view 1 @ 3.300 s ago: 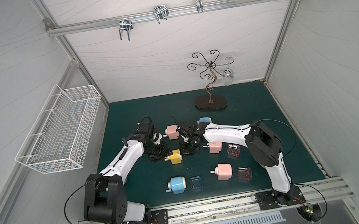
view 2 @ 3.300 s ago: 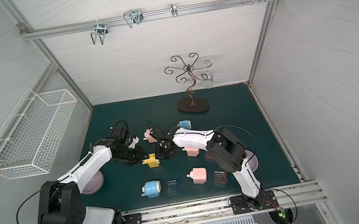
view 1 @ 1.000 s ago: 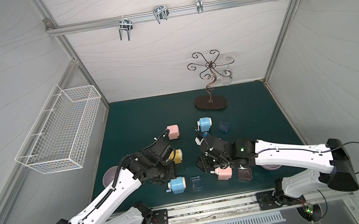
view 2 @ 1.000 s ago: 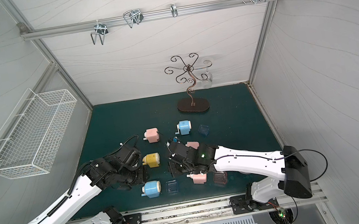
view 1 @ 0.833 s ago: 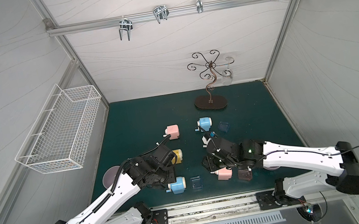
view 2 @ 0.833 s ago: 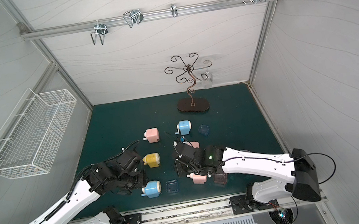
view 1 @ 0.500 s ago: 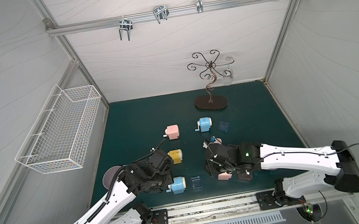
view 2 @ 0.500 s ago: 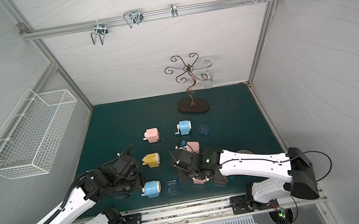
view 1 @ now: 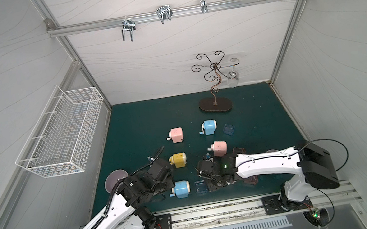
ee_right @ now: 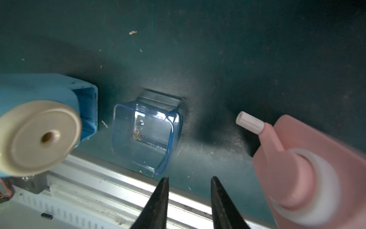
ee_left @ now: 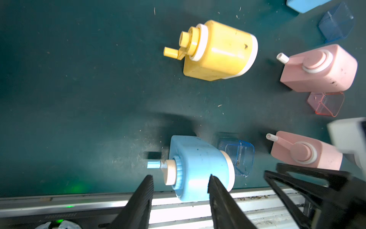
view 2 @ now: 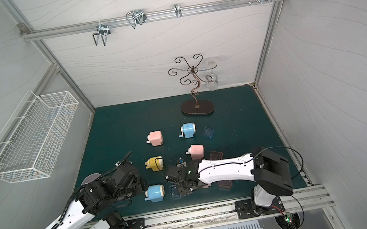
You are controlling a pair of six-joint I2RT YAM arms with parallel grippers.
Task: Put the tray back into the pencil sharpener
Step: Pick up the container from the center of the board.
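A blue pencil sharpener (view 1: 182,189) (view 2: 155,193) lies on its side near the mat's front edge. Its clear blue tray (view 1: 200,187) (view 2: 173,191) lies loose just right of it, apart from it. In the left wrist view my left gripper (ee_left: 180,178) stands open over the sharpener (ee_left: 198,164), one finger beside the crank end, one over the body. In the right wrist view my right gripper (ee_right: 189,179) is open and holds nothing, its tips just short of the tray (ee_right: 145,134). The sharpener's empty slot (ee_right: 87,111) faces the tray.
A yellow sharpener (view 1: 178,160), pink sharpeners (view 1: 176,135) (view 1: 219,148), another blue sharpener (view 1: 209,126), a second blue tray (view 1: 228,129) and pink trays (view 1: 238,150) (view 1: 250,179) dot the mat. A pink sharpener (ee_right: 301,170) lies beside my right gripper. The metal rail (view 1: 218,211) runs along the front.
Both arms have drawn back toward the front edge. The left gripper has come to the front blue sharpener, the right gripper to the blue tray. Nothing was taken hold of.
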